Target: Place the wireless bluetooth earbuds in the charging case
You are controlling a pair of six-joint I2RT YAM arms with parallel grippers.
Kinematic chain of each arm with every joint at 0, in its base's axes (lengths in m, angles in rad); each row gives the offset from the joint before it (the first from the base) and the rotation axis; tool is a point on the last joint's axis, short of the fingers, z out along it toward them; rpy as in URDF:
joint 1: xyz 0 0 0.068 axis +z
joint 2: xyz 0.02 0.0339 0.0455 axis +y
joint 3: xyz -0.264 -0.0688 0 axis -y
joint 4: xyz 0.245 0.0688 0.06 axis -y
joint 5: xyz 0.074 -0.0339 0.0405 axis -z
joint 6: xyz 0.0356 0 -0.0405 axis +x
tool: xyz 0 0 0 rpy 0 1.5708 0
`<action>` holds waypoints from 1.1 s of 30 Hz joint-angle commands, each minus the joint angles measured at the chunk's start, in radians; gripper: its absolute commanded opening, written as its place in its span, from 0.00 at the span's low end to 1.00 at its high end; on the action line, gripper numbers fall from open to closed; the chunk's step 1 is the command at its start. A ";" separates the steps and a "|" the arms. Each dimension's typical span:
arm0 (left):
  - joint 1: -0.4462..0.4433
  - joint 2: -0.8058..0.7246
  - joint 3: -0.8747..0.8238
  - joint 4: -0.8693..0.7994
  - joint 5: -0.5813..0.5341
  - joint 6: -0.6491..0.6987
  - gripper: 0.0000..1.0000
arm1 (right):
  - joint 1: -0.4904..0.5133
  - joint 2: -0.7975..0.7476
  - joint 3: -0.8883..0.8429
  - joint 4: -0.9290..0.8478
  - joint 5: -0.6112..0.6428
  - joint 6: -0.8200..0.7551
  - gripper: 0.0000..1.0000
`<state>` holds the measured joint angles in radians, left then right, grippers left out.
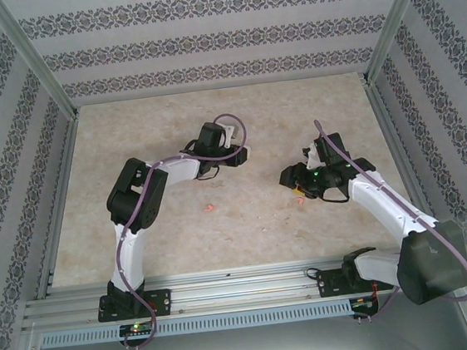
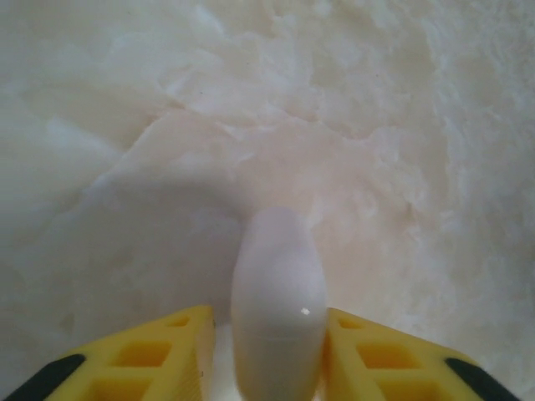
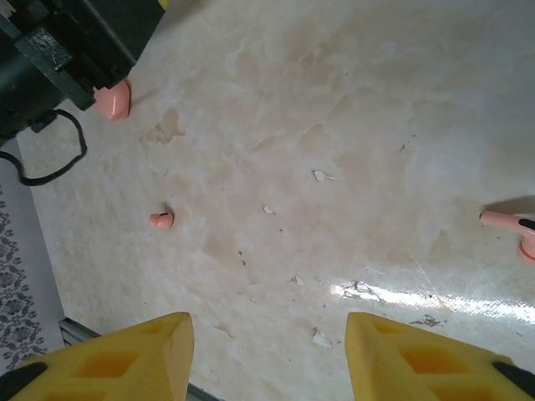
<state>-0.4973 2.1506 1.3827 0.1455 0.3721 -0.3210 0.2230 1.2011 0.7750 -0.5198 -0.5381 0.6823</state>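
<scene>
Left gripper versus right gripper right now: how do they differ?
The left gripper has a white rounded piece between its fingers; the right gripper has nothing between its fingers. The left gripper's fingers sit close beside that piece, the right gripper's stand wide apart over the table. Both have yellow fingers.

You're looking at a beige marbled tabletop (image 1: 236, 116) closed in by damask-striped walls (image 1: 210, 27) on the far, left and right sides, with silver frame posts (image 1: 33, 58) at the far corners. A slotted metal rail (image 1: 245, 286) runs along the near edge. Small white flecks (image 3: 321, 175) dot the tabletop beside a bright glare streak (image 3: 418, 296).
</scene>
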 commanded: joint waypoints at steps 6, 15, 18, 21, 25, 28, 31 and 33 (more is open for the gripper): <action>0.031 -0.047 0.073 -0.192 -0.087 0.155 0.52 | 0.077 0.066 0.054 0.016 0.067 0.019 0.51; 0.087 -0.093 0.094 -0.307 -0.107 0.228 0.61 | 0.155 0.157 0.160 -0.015 0.099 0.008 0.51; 0.105 -0.090 0.102 -0.337 -0.057 0.235 0.60 | 0.165 0.171 0.165 -0.015 0.101 0.012 0.51; 0.119 -0.057 0.148 -0.400 0.028 0.234 0.54 | 0.170 0.182 0.164 0.007 0.103 0.020 0.51; 0.119 -0.024 0.183 -0.427 0.148 0.211 0.38 | 0.168 0.218 0.171 0.048 0.104 0.033 0.51; 0.120 -0.014 0.171 -0.378 0.216 0.162 0.28 | 0.161 0.268 0.192 0.092 0.096 0.044 0.51; 0.119 -0.006 0.163 -0.357 0.224 0.132 0.27 | 0.151 0.339 0.228 0.129 0.068 0.054 0.50; 0.120 0.009 0.161 -0.347 0.234 0.121 0.28 | 0.144 0.394 0.260 0.149 0.048 0.055 0.50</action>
<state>-0.3840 2.1284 1.5398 -0.2234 0.5476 -0.1623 0.3813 1.5414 0.9836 -0.4290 -0.4618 0.7200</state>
